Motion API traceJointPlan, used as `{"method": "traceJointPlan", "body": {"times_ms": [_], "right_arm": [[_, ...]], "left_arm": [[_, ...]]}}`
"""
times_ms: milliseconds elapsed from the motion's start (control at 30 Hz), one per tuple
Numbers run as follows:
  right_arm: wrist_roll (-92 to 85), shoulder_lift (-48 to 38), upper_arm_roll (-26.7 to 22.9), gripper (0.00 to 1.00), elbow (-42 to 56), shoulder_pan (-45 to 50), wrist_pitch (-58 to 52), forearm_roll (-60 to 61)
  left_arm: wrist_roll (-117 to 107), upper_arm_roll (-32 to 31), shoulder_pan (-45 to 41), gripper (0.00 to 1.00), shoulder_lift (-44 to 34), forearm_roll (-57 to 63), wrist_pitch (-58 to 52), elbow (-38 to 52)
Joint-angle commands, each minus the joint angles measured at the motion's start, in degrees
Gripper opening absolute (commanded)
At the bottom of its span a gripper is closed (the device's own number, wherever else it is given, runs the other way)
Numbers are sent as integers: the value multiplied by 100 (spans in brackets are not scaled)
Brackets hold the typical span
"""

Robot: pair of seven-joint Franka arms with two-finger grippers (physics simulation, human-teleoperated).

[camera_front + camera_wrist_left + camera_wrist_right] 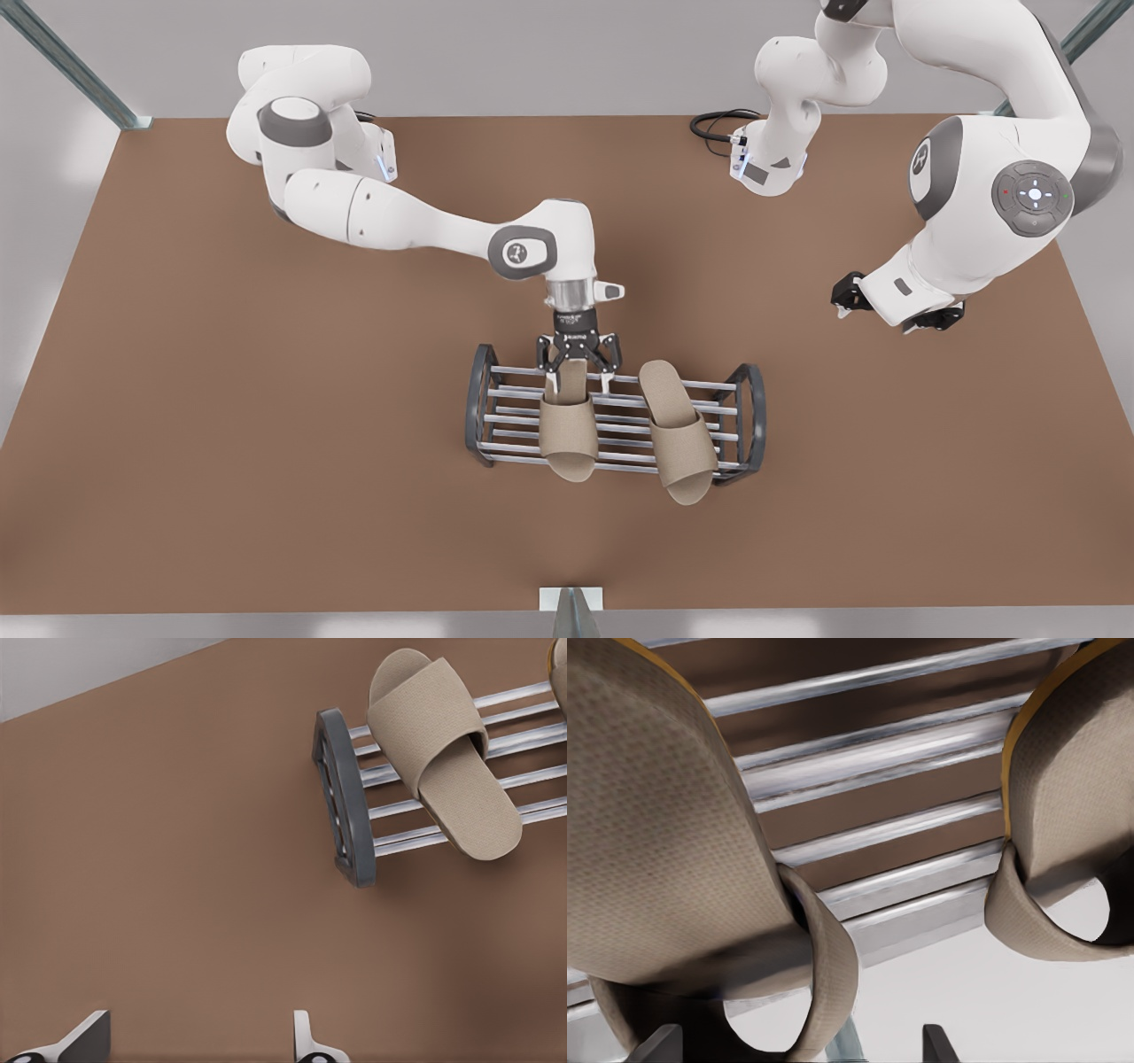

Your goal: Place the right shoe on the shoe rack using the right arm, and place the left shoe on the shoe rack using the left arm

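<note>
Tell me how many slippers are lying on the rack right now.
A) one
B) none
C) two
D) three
C: the right slipper and the left slipper both lie across the rack, side by side. The right gripper, open, sits at the right slipper's heel. The left gripper, open, hangs over the table beyond the rack's end.

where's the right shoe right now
The right shoe lies on the shoe rack, toward the front view's left beside the left shoe, with the right gripper at its heel.
</note>
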Motion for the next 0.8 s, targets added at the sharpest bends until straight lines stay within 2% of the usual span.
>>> {"method": "traceJointPlan", "body": {"times_ms": [0, 33, 133, 200, 233, 267, 333, 367, 400, 433, 500, 533, 567, 633, 667, 733, 767], "right_arm": [[-10, -57, 301, 100, 63, -71, -133, 318], [-449, -110, 661, 100, 194, -159, -247, 546], [-1362, -742, 986, 100, 975, -88, -414, 1407], [-1689, -1559, 1162, 100, 1722, -35, -528, 2618], [-1672, -1822, 1399, 100, 2110, -79, -808, 3155], [-1558, -2122, 1584, 100, 2093, -1, -1635, 3175], [-672, -2114, 2102, 100, 2111, -106, -2285, 3271], [110, -2114, 2085, 100, 2145, -132, -2453, 3674], [682, -2228, 1727, 100, 2768, -36, -2524, 4489], [1384, -2797, 360, 100, 3103, -35, -2498, 6296], [2521, -4038, -3396, 100, 3033, 254, -2339, 10449], [2565, -4390, -5163, 100, 2665, 623, -2348, 11979], [3345, -4750, -6448, 100, 1883, 878, -2365, 12842], [5693, -4847, -7072, 100, 1030, 896, -2392, 12755], [5580, -4838, -7293, 100, 704, 896, -2348, 11983], [5570, -4847, -7328, 100, 415, 799, -2217, 11146], [5579, -4847, -7328, 100, 335, 493, -1785, 11514]], "left_arm": [[4, -2, 1, 100, -6, 3, -7, 9], [-5, 7, 1, 100, -6, 3, -7, 1], [-5, 7, 1, 100, -6, 3, -7, 0], [-5, 7, 1, 100, -6, -6, -7, 0], [-5, 7, 1, 100, -6, -6, -7, 0], [-5, 7, 1, 100, -6, -6, -15, -8], [-5, -2, 1, 100, -6, -6, -15, -8], [-5, 7, 1, 100, -6, -6, -24, -8], [-5, 7, 1, 100, -6, -6, -24, -8], [-5, 7, 1, 100, -6, -6, -24, -8], [-5, 7, 1, 100, -6, -6, -24, -8], [-5, 7, 1, 100, -6, -6, -24, -8], [-5, 7, 1, 100, -6, -6, -24, -8], [-5, 7, 1, 100, -6, -6, -24, -8], [-5, 7, 1, 100, -6, -6, -24, -8], [-5, 7, 1, 100, -6, -6, -24, -8], [-5, 7, 1, 100, -6, -6, -24, -8]]}}
